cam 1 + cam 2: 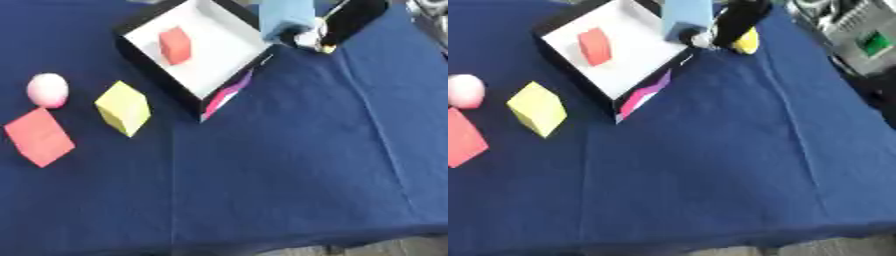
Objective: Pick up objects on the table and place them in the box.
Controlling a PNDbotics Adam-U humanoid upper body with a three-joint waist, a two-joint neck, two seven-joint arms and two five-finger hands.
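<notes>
Right hand (741,22), black, entered at 1 o'clock; finger state could not be told. A light-blue block (287,17) stood against it over the box's (157,75) right corner; a yellow thing (747,41) showed just beside it. Box, at 11 o'clock, held one red block (175,45). On blue cloth (289,160) at 9 o'clock: one yellow cube (122,107), one pink ball (47,90), one red cube (39,136).

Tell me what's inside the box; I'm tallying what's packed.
One red block lies on the white floor of the box. A light blue block at the right corner covers part of the rim there.
</notes>
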